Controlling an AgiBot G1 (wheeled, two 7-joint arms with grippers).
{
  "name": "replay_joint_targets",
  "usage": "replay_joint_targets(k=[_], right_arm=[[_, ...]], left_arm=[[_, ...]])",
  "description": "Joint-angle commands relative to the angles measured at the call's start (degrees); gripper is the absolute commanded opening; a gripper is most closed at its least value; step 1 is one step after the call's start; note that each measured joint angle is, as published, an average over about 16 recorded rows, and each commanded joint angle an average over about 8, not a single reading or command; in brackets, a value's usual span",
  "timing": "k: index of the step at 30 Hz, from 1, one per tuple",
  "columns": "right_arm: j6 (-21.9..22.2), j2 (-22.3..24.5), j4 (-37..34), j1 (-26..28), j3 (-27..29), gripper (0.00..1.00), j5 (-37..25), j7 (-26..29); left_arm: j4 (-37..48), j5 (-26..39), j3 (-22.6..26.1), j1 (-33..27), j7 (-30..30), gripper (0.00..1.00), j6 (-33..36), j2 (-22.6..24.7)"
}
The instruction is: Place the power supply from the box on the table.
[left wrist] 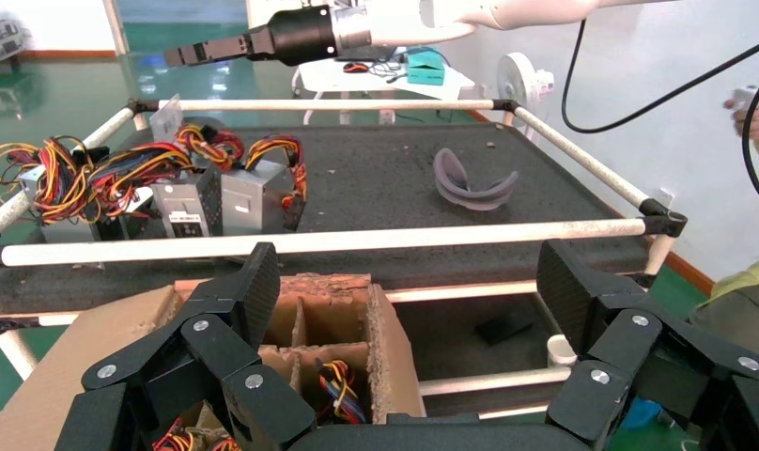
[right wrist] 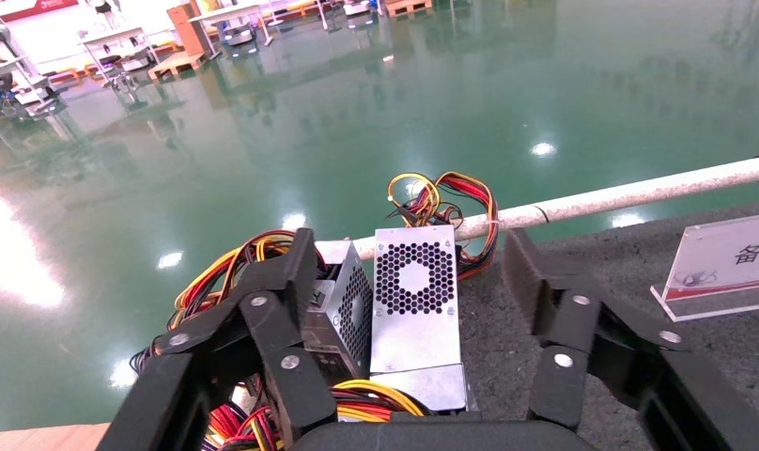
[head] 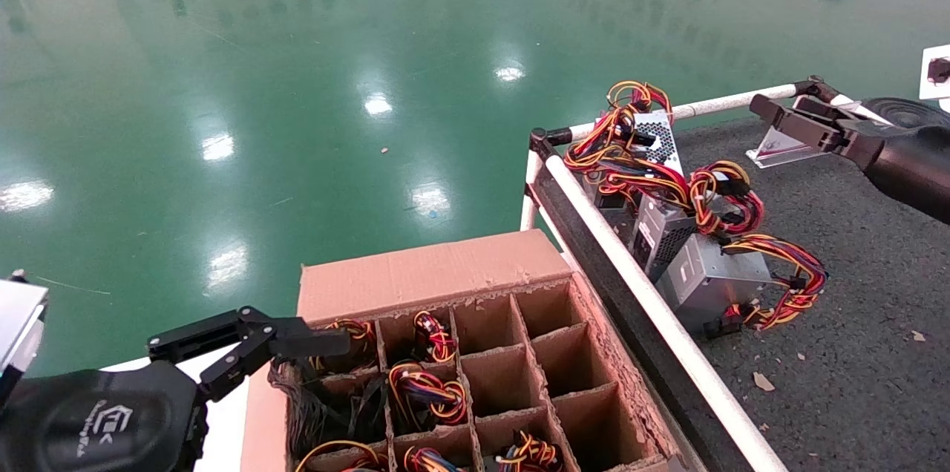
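Several silver-grey wired power supplies [head: 705,275] already lie on the dark grey felt table [head: 876,309]. More (wires showing) wait in the brown gridded cardboard box [head: 430,275]; left gripper [head: 297,342] hovers there, open, empty. Right gripper [right wrist: 409,282] hangs open, empty, above the table.

A white placard [head: 779,148] stands near a dark ring-shaped object [left wrist: 472,180], beyond a glossy green floor [head: 297,86].

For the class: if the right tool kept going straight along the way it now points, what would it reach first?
Most likely a power supply in the cluster on the table. The right tool, open and empty, points at its perforated face in the right wrist view. Depth is unclear, though; in the head view the tool sits higher, so it could pass over.
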Motion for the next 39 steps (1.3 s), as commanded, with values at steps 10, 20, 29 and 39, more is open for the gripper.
replay_joint_targets(k=[10, 20, 29, 39], right_arm=[[-0.05, 0.01, -0.04, 0.0, 0.02, 1.0, 0.05, 0.03], [-0.08, 0.01, -0.05, 0.01, 0.03, 1.0, 0.05, 0.04], [-0.08, 0.01, -0.05, 0.01, 0.03, 1.0, 0.06, 0.04], [-0.08, 0.02, -0.05, 0.01, 0.03, 1.0, 0.06, 0.04]], left_arm=[[0.0, 0.0, 0.0, 0.0, 0.0, 1.0, 0.0, 0.0], [0.0, 0.0, 0.0, 0.0, 0.0, 1.0, 0.0, 0.0], [0.0, 0.0, 0.0, 0.0, 0.0, 1.0, 0.01, 0.0], [0.0, 0.0, 0.0, 0.0, 0.0, 1.0, 0.01, 0.0]])
